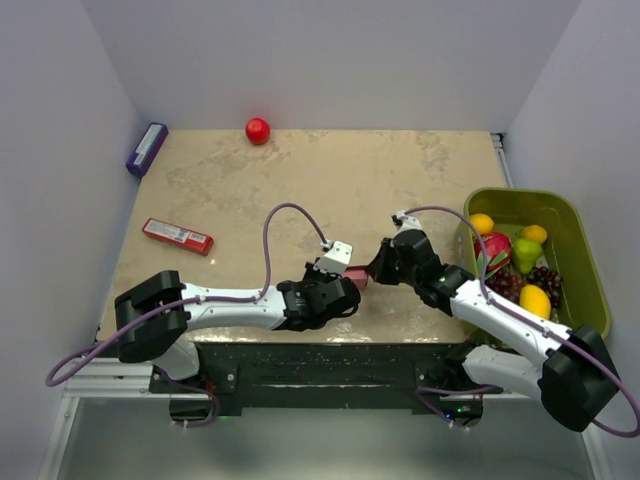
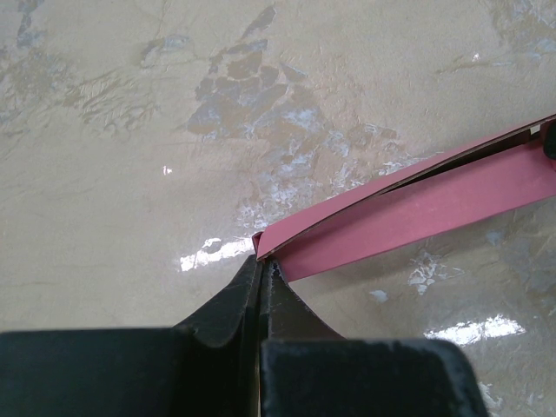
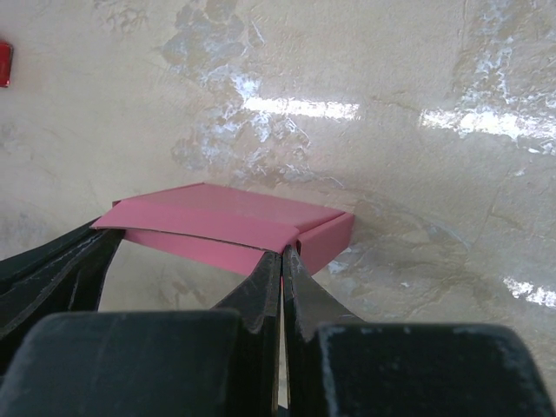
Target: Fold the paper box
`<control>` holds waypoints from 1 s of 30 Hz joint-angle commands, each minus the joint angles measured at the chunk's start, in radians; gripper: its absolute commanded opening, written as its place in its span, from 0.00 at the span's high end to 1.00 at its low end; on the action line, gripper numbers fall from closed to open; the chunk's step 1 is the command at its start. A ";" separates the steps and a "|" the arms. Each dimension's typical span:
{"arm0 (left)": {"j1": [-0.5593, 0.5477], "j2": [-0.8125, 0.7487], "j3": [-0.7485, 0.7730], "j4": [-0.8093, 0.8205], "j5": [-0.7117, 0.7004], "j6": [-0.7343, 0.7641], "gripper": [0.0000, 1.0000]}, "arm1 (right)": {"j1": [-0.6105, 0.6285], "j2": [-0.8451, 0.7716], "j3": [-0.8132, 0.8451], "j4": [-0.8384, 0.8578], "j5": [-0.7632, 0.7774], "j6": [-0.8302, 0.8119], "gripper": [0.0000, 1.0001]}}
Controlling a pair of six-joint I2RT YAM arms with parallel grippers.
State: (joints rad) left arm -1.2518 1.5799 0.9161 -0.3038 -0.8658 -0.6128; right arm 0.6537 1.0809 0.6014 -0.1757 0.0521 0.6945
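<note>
Pink thin-card paper box [image 3: 228,217] sits between the two arms, close to the middle of the near edge of the beige stone-patterned worktop [image 1: 330,180]. It is partly formed — one flat panel lies over another, with a short wall turned up at one end. Whether its underside touches the surface or rides just above it I cannot tell. Its long axis runs left to right along that near edge, from one arm to the other.

The left arm's fingers [image 2: 256,278] are clenched on the corner of the box's left end, and the card stretches away from them as a narrow strip. The right arm's fingers [image 3: 271,278] are pinched tight on the box's near edge, just beside the walled end, so the box lies straight ahead of them. Neither arm is nearer; each has an end in its grip.

I judge the next fold turns on that shared axis — one arm must keep its end steady while the other frees itself to press a flap. A pull along the axis could tear the card.

Well apart from the box are a narrow red bar-shaped packet [image 1: 177,235] toward the left edge, a purple flat carton [image 1: 146,148] at the far left corner, a small red ball [image 1: 258,130] at the far edge, and a green plastic tub [image 1: 572,240] of fruit at the right edge.
</note>
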 commanded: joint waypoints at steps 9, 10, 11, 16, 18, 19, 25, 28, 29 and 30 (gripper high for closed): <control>-0.020 0.081 -0.076 -0.135 0.218 -0.039 1.00 | -0.011 -0.036 -0.035 0.119 -0.136 0.079 1.00; -0.021 0.081 -0.077 -0.136 0.218 -0.039 1.00 | -0.014 -0.042 -0.038 0.120 -0.136 0.082 1.00; -0.021 0.083 -0.079 -0.136 0.218 -0.039 1.00 | -0.014 -0.047 -0.040 0.127 -0.139 0.088 1.00; -0.023 0.081 -0.079 -0.138 0.218 -0.042 1.00 | -0.026 -0.061 -0.048 0.136 -0.155 0.100 1.00; -0.023 0.081 -0.079 -0.138 0.218 -0.044 1.00 | -0.029 -0.064 -0.054 0.143 -0.159 0.105 1.00; -0.024 0.081 -0.079 -0.139 0.217 -0.044 1.00 | -0.031 -0.064 -0.052 0.139 -0.158 0.099 1.00; -0.024 0.080 -0.080 -0.138 0.217 -0.047 1.00 | -0.032 -0.091 -0.046 0.050 -0.103 0.042 1.00; -0.024 0.078 -0.080 -0.136 0.218 -0.047 1.00 | -0.029 -0.101 -0.038 -0.010 -0.064 0.004 1.00; -0.024 0.080 -0.079 -0.136 0.218 -0.045 1.00 | -0.031 -0.102 -0.037 -0.042 -0.057 -0.016 1.00; -0.024 0.078 -0.079 -0.138 0.218 -0.045 1.00 | -0.029 -0.104 -0.034 -0.054 -0.055 -0.026 1.00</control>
State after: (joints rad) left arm -1.2591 1.5799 0.9115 -0.3016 -0.8722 -0.6132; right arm 0.6182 1.0058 0.5476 -0.1761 -0.0177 0.7231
